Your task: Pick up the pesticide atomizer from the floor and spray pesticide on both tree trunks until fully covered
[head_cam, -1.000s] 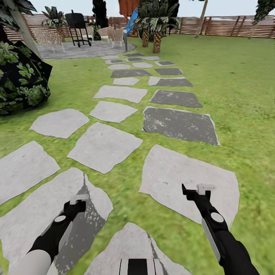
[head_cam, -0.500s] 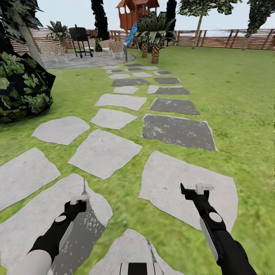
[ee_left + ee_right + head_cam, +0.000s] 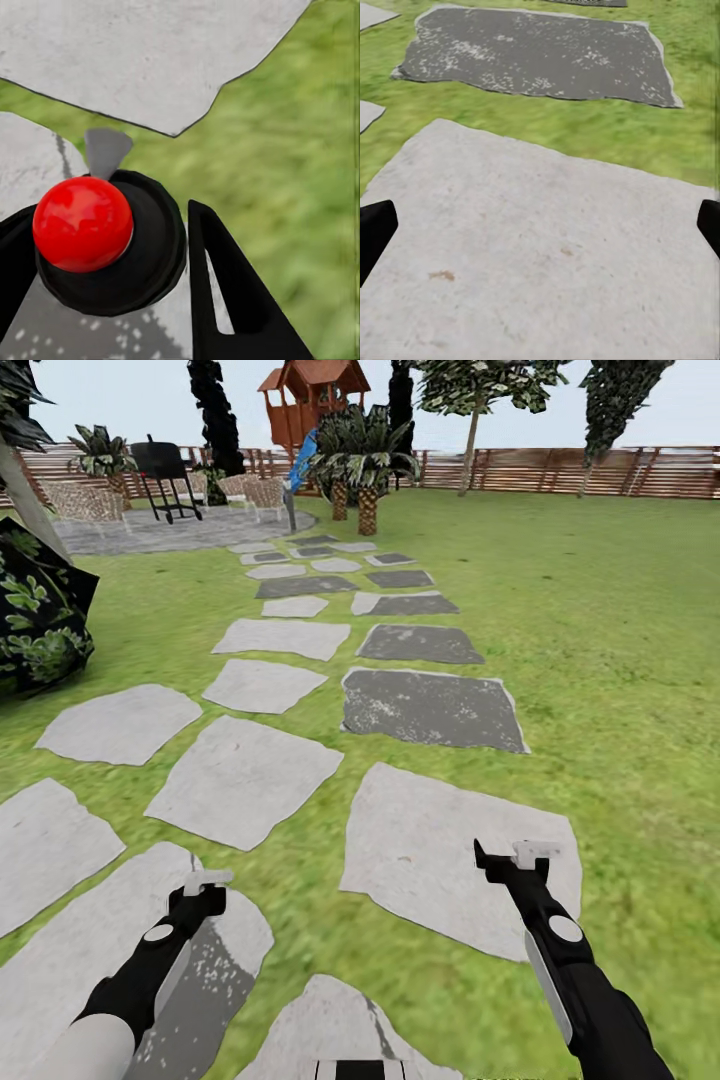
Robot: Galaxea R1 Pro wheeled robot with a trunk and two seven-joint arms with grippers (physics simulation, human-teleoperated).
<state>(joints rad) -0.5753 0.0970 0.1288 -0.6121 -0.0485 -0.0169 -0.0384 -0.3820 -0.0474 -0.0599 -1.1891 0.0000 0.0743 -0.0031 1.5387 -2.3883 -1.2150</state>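
Head view: we look along a path of flat stepping stones [image 3: 245, 780] laid in the green grass floor [image 3: 600, 660] of the garden, which a brown slatted wooden fence [image 3: 560, 470] closes at the far side. The path leads toward a grey stone patio [image 3: 150, 532] with a black grill [image 3: 160, 465], short palms [image 3: 365, 465] and a wooden play tower [image 3: 310, 395]. A dark leafy bush [image 3: 40, 615] stands at the left edge. Our left claw [image 3: 205, 882] hangs above a partly darkened slab [image 3: 120, 940]; our right claw [image 3: 520, 855] hangs above a pale slab [image 3: 450, 855]. In the left wrist view a red ball [image 3: 82, 223] sits in a black round cup [image 3: 146, 244] between two dark fingers [image 3: 225, 300]; we cannot tell how wide this claw stands. In the right wrist view the fingertips [image 3: 375, 229] lie at opposite edges, so the claw is spread wide and empty over the pale slab, with a dark grey slab [image 3: 540, 52] beyond. We cannot make out the pesticide atomizer anywhere on the grass.
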